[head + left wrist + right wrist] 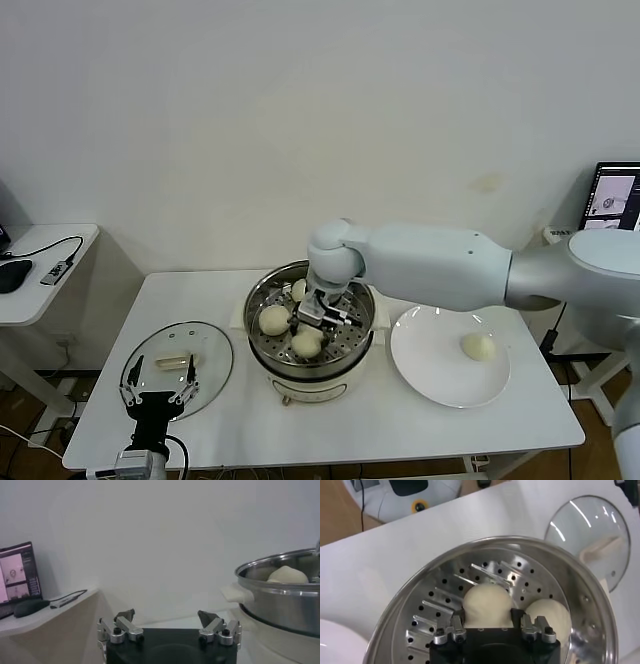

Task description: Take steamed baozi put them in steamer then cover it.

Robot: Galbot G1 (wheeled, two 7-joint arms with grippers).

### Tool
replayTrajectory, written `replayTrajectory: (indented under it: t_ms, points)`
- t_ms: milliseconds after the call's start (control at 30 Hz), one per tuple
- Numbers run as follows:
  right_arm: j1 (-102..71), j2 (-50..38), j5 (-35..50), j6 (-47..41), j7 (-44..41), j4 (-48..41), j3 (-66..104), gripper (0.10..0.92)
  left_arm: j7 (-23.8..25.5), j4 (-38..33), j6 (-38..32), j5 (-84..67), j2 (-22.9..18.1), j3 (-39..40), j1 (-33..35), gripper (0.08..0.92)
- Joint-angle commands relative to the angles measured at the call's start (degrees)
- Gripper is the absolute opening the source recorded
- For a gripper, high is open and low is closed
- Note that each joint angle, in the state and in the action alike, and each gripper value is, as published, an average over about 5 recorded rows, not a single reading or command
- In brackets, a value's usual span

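Observation:
The steel steamer [357, 340] stands mid-table on its cream base. Three baozi lie on its perforated tray: one at the left [273, 318], one at the back [298, 290], one at the front [306, 343]. My right gripper [322, 312] reaches down into the pot. In the right wrist view its fingers [456, 622] are open at both sides of the front baozi [487, 602], which rests on the tray [435, 587]; another baozi [547, 617] lies beside it. A fourth baozi [479, 347] sits on the white plate [430, 375]. The glass cover [215, 350] lies flat to the left. My left gripper [158, 385] is open beside it.
A low side table [50, 262] with a mouse [12, 274] and cable stands at the far left. A monitor [612, 195] is at the far right. The left wrist view shows the steamer wall [280, 600] close by and another screen [17, 572].

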Motion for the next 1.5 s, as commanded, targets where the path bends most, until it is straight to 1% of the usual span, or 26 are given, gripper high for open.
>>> replayTrajectory:
  t_ms: [33, 100, 200, 333, 467, 567, 667, 867, 1000, 1100, 1267, 1500]
  points:
    - [3.2, -1.46, 1.05, 0.56, -1.28, 0.82, 0.56, 0.696, 0.07, -0.03, 0.08, -0.04, 0.2, 0.04, -0.27, 0.823]
    - [4.02, -2.53, 1.53, -0.13, -1.37, 0.87, 1.1, 0.755, 0.1, -0.04, 0.1, -0.06, 0.26, 0.06, -0.41, 0.823]
    - [5.29, -4.8, 3.4, -4.08, -1.31, 1.13, 2.04, 0.809, 0.18, -0.03, 0.09, -0.08, 0.47, 0.06, -0.47, 0.823]
    - [6.83, -9.42, 6.57, -13.17, -0.25, 2.44, 3.86, 0.822, 0.28, -0.08, 0.07, -0.31, 0.96, -0.18, -0.62, 0.823]
    - [6.93, -16.35, 11.08, -23.74, 2.24, 4.88, 6.46, 0.823, 0.39, -0.26, 0.16, -0.79, 1.33, -0.49, -0.91, 0.823]
    - [6.62, -21.92, 12.23, -28.13, 2.39, 6.87, 7.23, 0.823, 0.46, -0.3, 0.2, -0.83, 1.58, -0.39, -1.01, 0.823]
    - [4.9, -27.73, 11.45, -30.58, 2.09, 8.85, 8.54, 0.823, 0.49, -0.21, 0.2, -0.78, 1.73, -0.16, -1.18, 0.823]
    - [-3.22, -39.72, 4.14, -28.51, -0.53, 10.78, 14.02, 0.823, 0.57, 0.0, 0.07, -0.64, 1.78, 0.46, -1.37, 0.823]
    - [-10.53, -43.95, -1.99, -25.31, -1.21, 8.55, 19.34, 0.823, 0.59, 0.17, 0.02, -0.42, 1.79, 0.72, -1.3, 0.823]
    - [-18.2, -44.88, -5.05, -23.29, -0.38, 4.69, 25.1, 0.823, 0.59, 0.32, -0.07, -0.24, 1.87, 0.75, -1.15, 0.823]
    - [-29.68, -43.66, -9.71, -20.98, 0.69, -1.43, 33.6, 0.823, 0.63, 0.14, -0.03, 0.06, 1.94, 0.52, -0.58, 0.823]
    - [-36.84, -40.13, -14.28, -19.39, 0.74, -7.0, 40.27, 0.823, 0.64, 0.07, 0.01, 0.24, 1.87, 0.01, 0.07, 0.823]
